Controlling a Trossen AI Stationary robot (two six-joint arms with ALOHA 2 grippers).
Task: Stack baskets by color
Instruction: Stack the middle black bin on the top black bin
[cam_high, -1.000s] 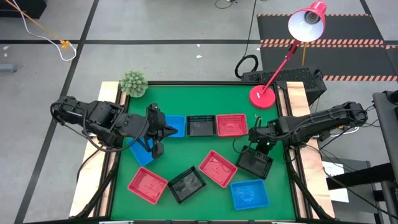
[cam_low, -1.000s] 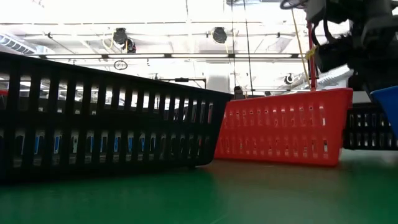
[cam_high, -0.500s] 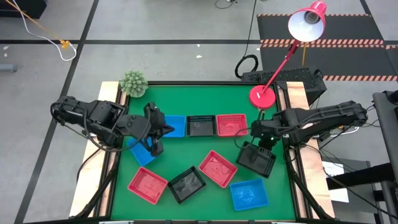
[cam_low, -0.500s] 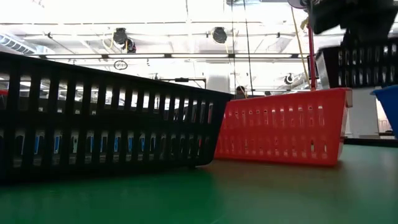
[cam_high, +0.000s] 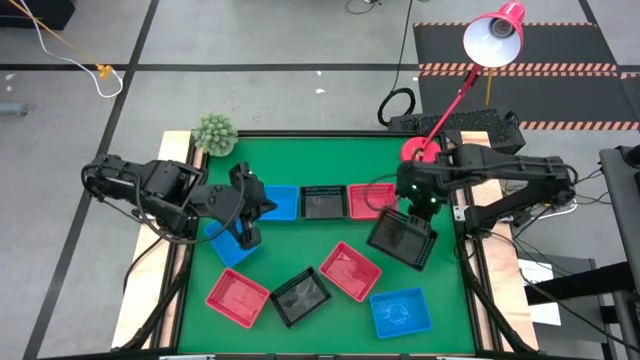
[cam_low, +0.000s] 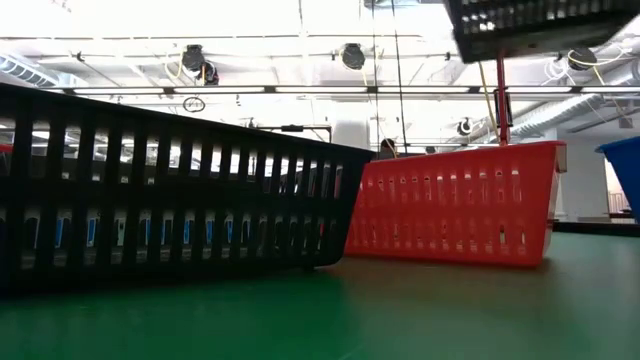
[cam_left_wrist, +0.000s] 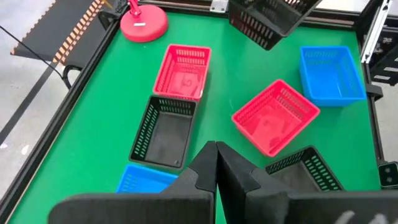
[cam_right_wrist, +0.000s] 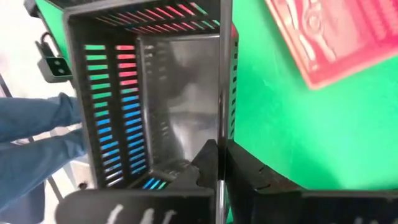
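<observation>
My right gripper (cam_high: 418, 203) is shut on a black basket (cam_high: 404, 240), which hangs high over the table's right part and shows at the top of the low view (cam_low: 535, 25). My left gripper (cam_left_wrist: 216, 154) is shut with nothing between its fingers, raised over the left part (cam_high: 262, 208) above a blue basket (cam_high: 226, 245). A blue (cam_high: 284, 203), a black (cam_high: 323, 201) and a red basket (cam_high: 366, 200) stand in a row at mid-table. Nearer lie a red (cam_high: 350, 270), a black (cam_high: 302, 297), a red (cam_high: 238, 298) and a blue basket (cam_high: 401, 312). My right gripper pinches one side wall of the black basket (cam_right_wrist: 219, 118) at its rim, one finger inside the basket and one outside. The fingers come steeply from above and lie along that wall. The basket is lifted clear of the table and hangs tilted below the fingers.
A red lamp base (cam_high: 420, 152) stands at the far right corner of the green mat and a small plant (cam_high: 213, 133) at the far left corner. Wooden strips (cam_high: 480, 160) border the mat. A person's legs (cam_right_wrist: 37, 127) show beyond the table in the right wrist view.
My right gripper has risen steeply, drifting slightly toward the far edge, and has carried the black basket up off the table. In the low view the basket climbs from table level to the top of the picture.
</observation>
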